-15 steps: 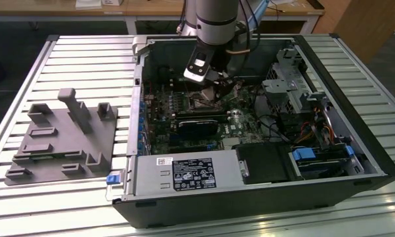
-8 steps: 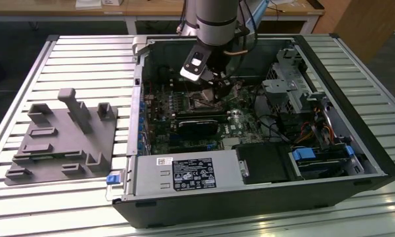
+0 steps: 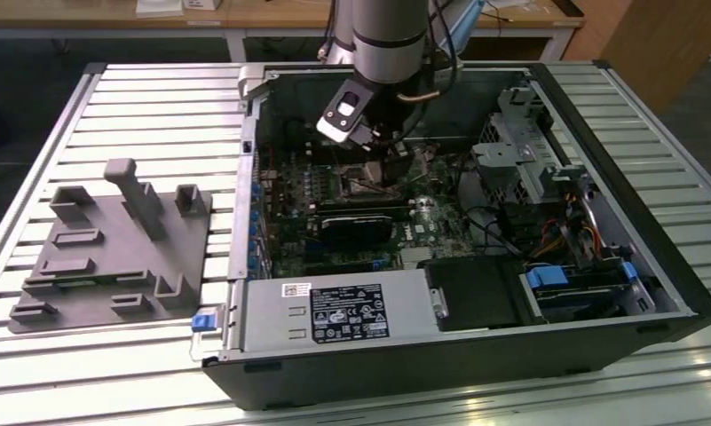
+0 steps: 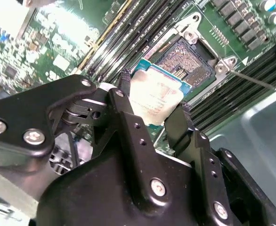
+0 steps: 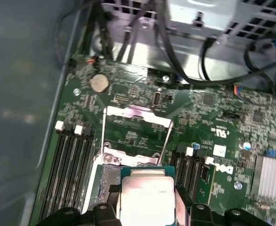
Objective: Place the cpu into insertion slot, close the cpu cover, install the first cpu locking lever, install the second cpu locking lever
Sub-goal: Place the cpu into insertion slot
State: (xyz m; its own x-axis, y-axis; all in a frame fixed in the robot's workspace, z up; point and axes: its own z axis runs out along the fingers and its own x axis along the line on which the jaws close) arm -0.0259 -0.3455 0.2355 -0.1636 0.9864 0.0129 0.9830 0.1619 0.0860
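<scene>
Two fingers (image 4: pixel 128 110) of the gripper (image 4: pixel 154 96) clamp the cpu (image 4: pixel 159 89) by its edges, close by the slot (image 4: pixel 185 59); the cover (image 5: pixel 137 123) is swung open

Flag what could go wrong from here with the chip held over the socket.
1. The cpu, held by its edges in the gripper, sits offset from the open insertion slot. Lowered skewed, it could damage the exposed contacts.
2. The cpu cover lies flipped open right beside the slot, and the descending gripper might catch it.
</scene>
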